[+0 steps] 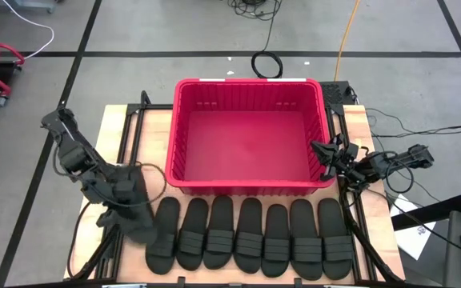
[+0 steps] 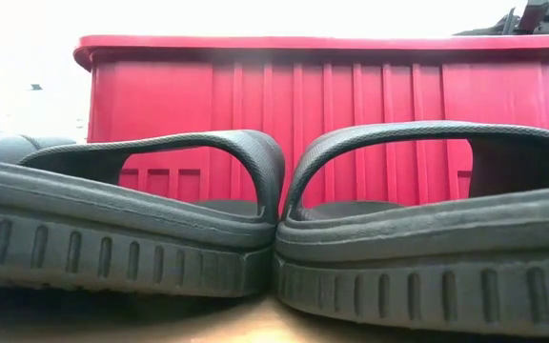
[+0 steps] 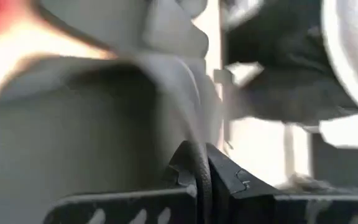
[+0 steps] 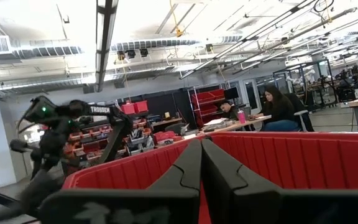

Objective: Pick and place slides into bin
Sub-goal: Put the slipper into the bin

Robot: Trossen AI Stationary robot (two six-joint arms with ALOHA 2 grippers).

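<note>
Slides [image 1: 250, 234]: row along table's near edge, just in front of bin, side by side, straps up; leftmost partly under L arm.
Bin [image 1: 249, 185]: red crate, centre of table, nothing inside.
L gripper [image 1: 140, 230]: holding a slide up above table, fingers pinched on thin black edge.
R gripper [image 1: 320, 150]: at bin's right rim, fingers together, holding nothing.
Bkgd: ppl seated at desk [image 4: 272, 109].

The high view looks straight down on the whole table [image 1: 118, 120]. The low view sits at table height, very near two slides [image 2: 122, 219], facing the bin [image 2: 322, 105]. Both wrist views look forward past their own fingers, and the right one shares the bin's rim with the others.
</note>
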